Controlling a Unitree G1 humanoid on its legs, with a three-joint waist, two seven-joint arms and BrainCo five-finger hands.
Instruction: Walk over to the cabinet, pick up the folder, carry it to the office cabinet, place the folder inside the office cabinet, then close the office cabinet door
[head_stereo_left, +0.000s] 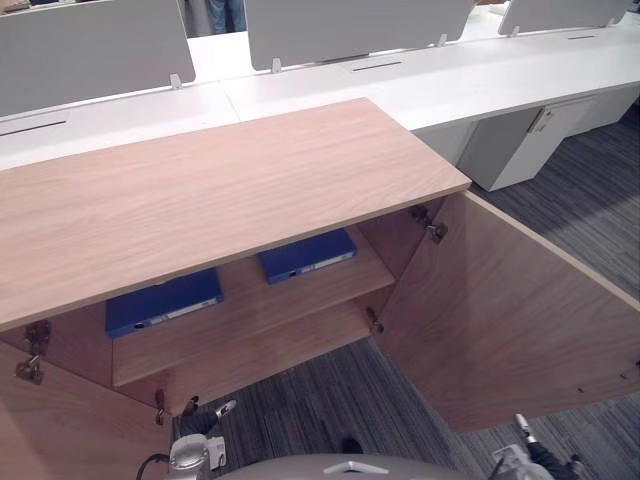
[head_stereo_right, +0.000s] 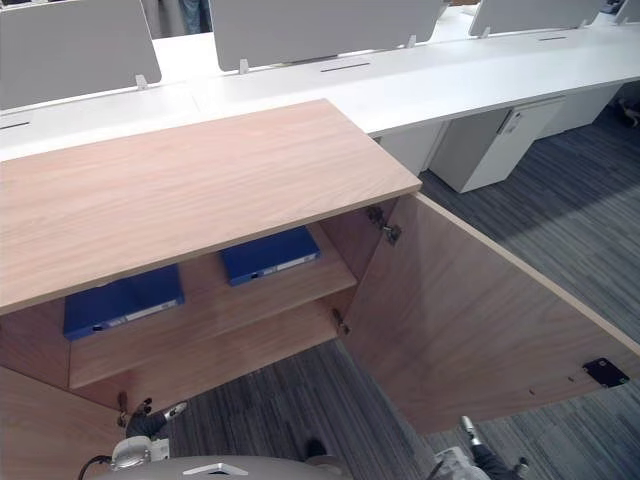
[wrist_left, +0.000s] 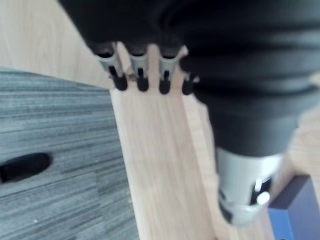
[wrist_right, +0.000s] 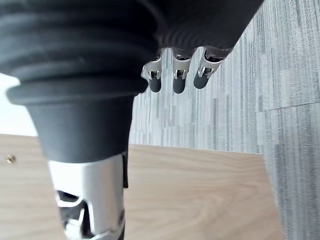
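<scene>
Cabinet (head_stereo_left: 220, 190), both doors (head_stereo_left: 520, 320) open, two blue folders (head_stereo_left: 163, 301) inside, left hand (wrist_left: 140, 80), right hand (wrist_right: 176, 80) slack, empty

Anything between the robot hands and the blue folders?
Nothing visible does. The left door and right door stand open; the left blue folder and right blue folder lie exposed on the upper shelf. The left robot hand and right robot hand hang low in front.

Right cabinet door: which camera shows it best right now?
The right eye view: the open right door shows nearly whole, from hinge to the black plate at its free edge. The left eye view cuts off that edge. The right wrist view shows what looks like a stretch of its panel.
</scene>
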